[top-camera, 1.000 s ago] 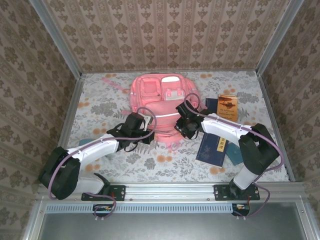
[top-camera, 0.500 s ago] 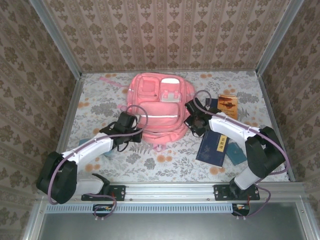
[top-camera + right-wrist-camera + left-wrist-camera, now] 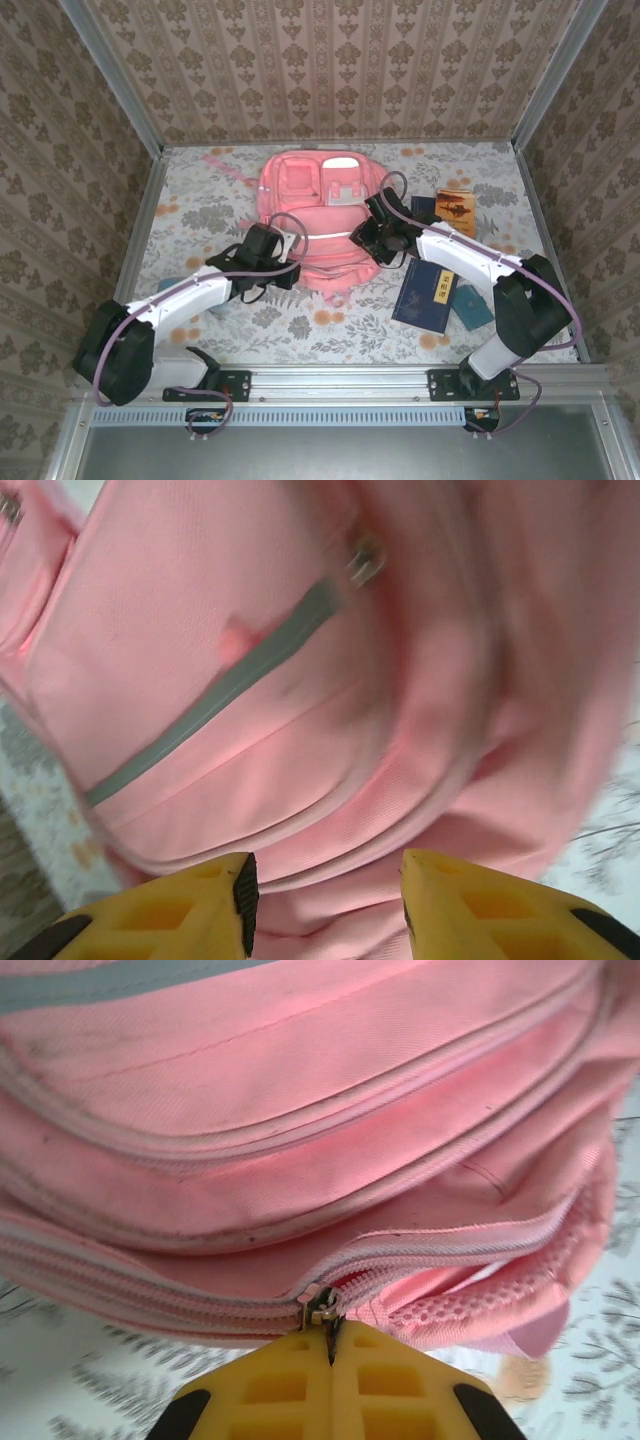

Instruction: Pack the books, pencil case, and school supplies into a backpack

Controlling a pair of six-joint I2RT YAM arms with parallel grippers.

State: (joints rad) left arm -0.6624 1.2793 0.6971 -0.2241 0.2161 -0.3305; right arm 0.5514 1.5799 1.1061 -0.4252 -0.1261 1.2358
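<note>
The pink backpack (image 3: 310, 205) lies flat in the middle of the table, front pockets up. My left gripper (image 3: 283, 268) is at its near edge, shut on the metal zipper pull (image 3: 324, 1309); to the right of the slider the zipper gapes a little. My right gripper (image 3: 366, 237) hangs open at the bag's right side, pink fabric (image 3: 330, 780) beyond its yellow fingers (image 3: 200, 905) and nothing between them. One navy book (image 3: 428, 293) lies to the right. An orange-brown booklet (image 3: 455, 208) rests on a second navy book (image 3: 421, 207). A teal square (image 3: 473, 307) lies beside the near book. The pencil case is out of view.
A pink strap (image 3: 222, 163) trails off the backpack toward the back left. Patterned walls and metal posts close in the table on three sides. The flowered tablecloth (image 3: 190, 210) lies bare left of the bag but for a teal item partly under my left arm.
The right gripper has opened further and shifted left onto the backpack's side. The left gripper, still on the zipper pull, has moved right, and the bag's near edge followed.
</note>
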